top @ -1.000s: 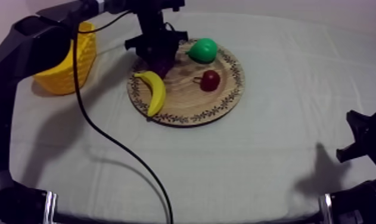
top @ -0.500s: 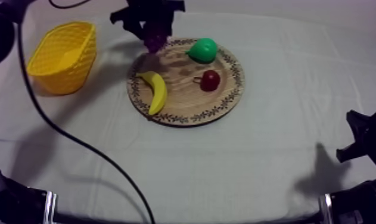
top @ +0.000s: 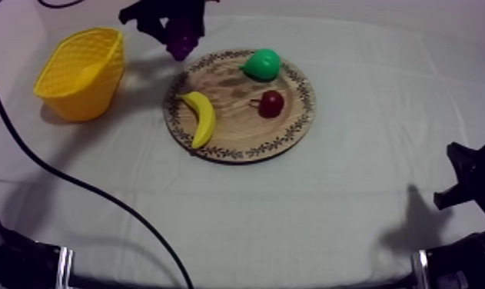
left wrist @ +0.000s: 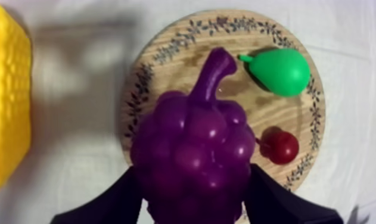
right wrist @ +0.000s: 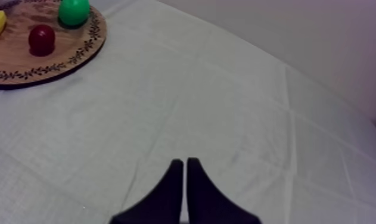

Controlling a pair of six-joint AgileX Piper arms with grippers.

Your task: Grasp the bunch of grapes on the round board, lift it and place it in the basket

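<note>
Bunch of grapes [top: 181, 46], top view: held up by left hand [top: 176, 37] just past far-left rim of board [top: 291, 129], short of yellow basket [top: 80, 73] at left.
Left wrist view: fingers [left wrist: 109, 202] clamped on both sides of bunch.
Right wrist view: right hand [right wrist: 185, 173] clenched on nothing over bare worktop [right wrist: 226, 107].
Risks: early release would drop bunch on worktop; low carry could clip basket rim and tip it.

The bunch of grapes [left wrist: 193, 155] was a deep glossy purple, stem included. The wooden board [top: 237, 131] was light brown with darker grain, its rim ringed by a dark leafy vine pattern. The yellow basket [top: 80, 73] had a lattice weave. The banana [top: 200, 117] was yellow, the pear [top: 262, 64] bright green, the small red fruit [top: 271, 103] dark red. The cloth [top: 330, 200] was grey-white with a faint fine grid. The left gripper [left wrist: 193, 179] and right gripper [right wrist: 185, 164] were black.
</note>
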